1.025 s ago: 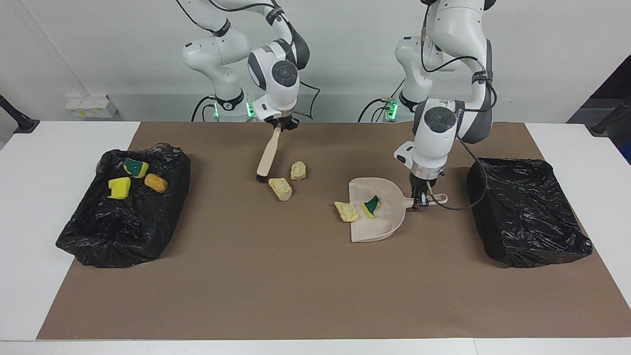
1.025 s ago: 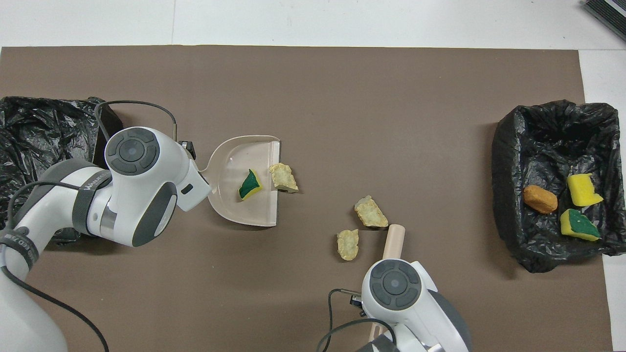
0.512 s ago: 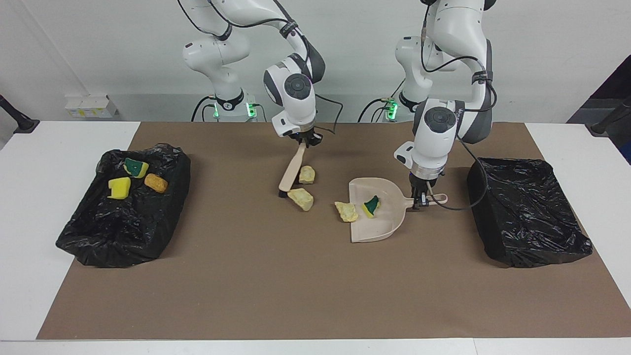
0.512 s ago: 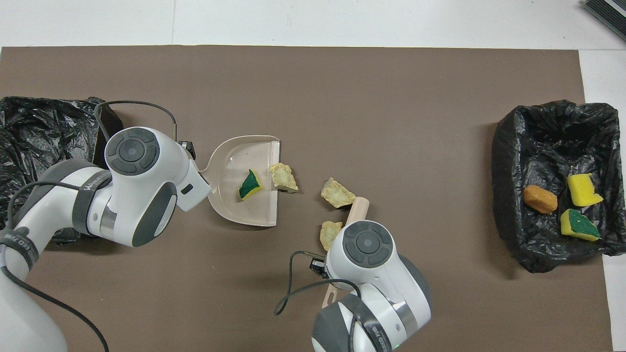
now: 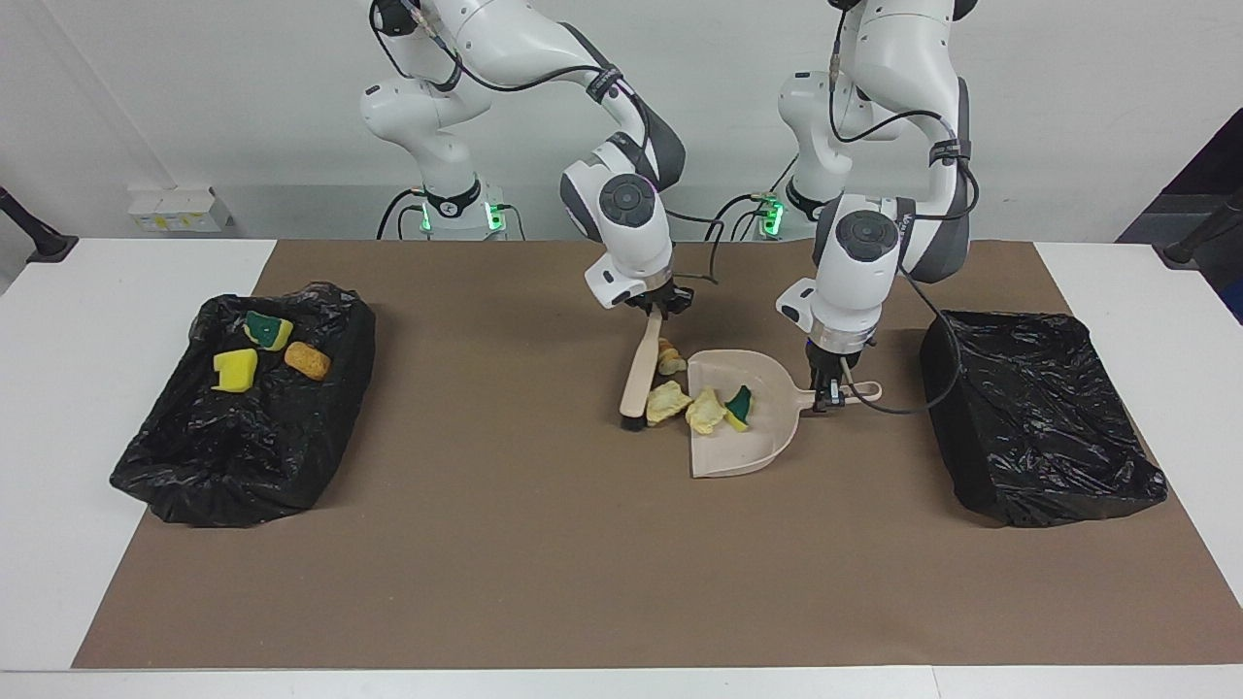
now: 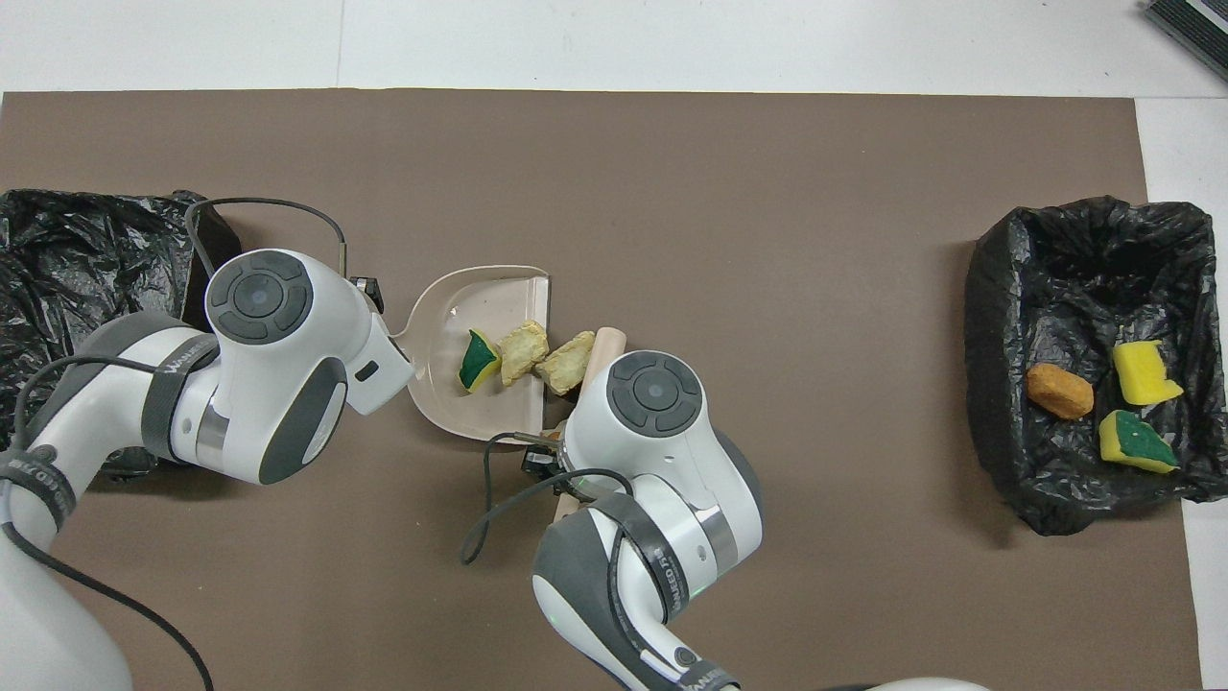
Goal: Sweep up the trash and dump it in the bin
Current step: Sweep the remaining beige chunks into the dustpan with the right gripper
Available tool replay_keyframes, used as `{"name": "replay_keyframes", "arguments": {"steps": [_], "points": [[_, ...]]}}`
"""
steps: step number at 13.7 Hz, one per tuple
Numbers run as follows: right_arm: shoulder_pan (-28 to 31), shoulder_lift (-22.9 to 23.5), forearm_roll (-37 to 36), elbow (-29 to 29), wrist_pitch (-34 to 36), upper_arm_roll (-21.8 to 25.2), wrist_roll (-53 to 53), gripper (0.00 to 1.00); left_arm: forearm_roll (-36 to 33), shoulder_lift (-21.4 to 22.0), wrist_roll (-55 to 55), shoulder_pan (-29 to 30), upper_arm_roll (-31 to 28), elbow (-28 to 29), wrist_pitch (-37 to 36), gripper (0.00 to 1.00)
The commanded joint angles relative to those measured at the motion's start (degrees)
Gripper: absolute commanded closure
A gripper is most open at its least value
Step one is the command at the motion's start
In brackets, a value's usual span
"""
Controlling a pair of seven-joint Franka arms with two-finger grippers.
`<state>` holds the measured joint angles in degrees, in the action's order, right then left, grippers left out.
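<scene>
Right tool (image 5: pixel 656 309) pinching brush (image 5: pixel 639 374) handle, left tool (image 5: pixel 828 396) pinching dustpan (image 5: pixel 748 451) handle, green-yellow sponge (image 5: pixel 738 406) in pan, beige chunks (image 5: pixel 706 412) at its lip, three sponges (image 5: pixel 236 370) in bin (image 5: pixel 243 456) at the right arm's end of the surface, second bin (image 5: pixel 1039 437) beside the dustpan

Place: a robot lab, not a home.
Arms (image 5: pixel 855 243): two white arms on fixed bases at one table edge.
Table (image 5: pixel 58 388): white, with a brown mat (image 5: pixel 544 563) over it.
Wall (image 5: pixel 194 97): bare and white.
Bins (image 5: pixel 1039 427): trays lined with black bags.
</scene>
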<state>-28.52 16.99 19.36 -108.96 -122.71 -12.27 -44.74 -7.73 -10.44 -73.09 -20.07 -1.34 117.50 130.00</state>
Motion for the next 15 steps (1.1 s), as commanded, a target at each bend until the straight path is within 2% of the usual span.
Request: {"name": "replay_keyframes", "arguments": {"steps": [1, 2, 5, 8, 11, 13, 15], "points": [[0.6, 1.8, 6.7, 2.4, -3.9, -0.6, 5.3, 1.0, -0.9, 1.6, 0.7, -0.2, -0.4, 3.3, 1.5, 1.0], [0.3, 2.6, 10.5, 3.7, -5.7, -0.6, 6.9, 1.0, -0.9, 1.6, 0.8, -0.2, -0.4, 3.3, 1.5, 1.0], [-0.5, 2.9, 11.0, 6.8, -4.3, -0.5, 7.3, 1.0, -0.9, 1.7, 0.8, -0.1, -0.4, 3.3, 1.6, 1.0], [1.7, -0.2, 7.0, 6.6, 4.6, 0.1, 7.2, 1.0, -0.9, 1.7, 0.7, -0.1, -0.4, 3.3, 1.6, 1.0], [4.4, -3.4, 3.6, 4.3, 11.1, -0.1, 7.3, 1.0, -0.9, 1.7, 0.8, -0.1, -0.4, 3.3, 1.6, 1.0], [4.4, -6.4, -2.5, -1.2, 10.4, -0.3, 8.4, 1.0, -0.9, 1.7, 0.8, -0.1, -0.4, 3.3, 1.6, 1.0], [3.0, -6.3, -5.9, -4.0, 10.0, -0.4, 10.4, 1.0, -0.9, 1.7, 0.8, -0.1, -0.4, 3.3, 1.6, 1.0]]}}
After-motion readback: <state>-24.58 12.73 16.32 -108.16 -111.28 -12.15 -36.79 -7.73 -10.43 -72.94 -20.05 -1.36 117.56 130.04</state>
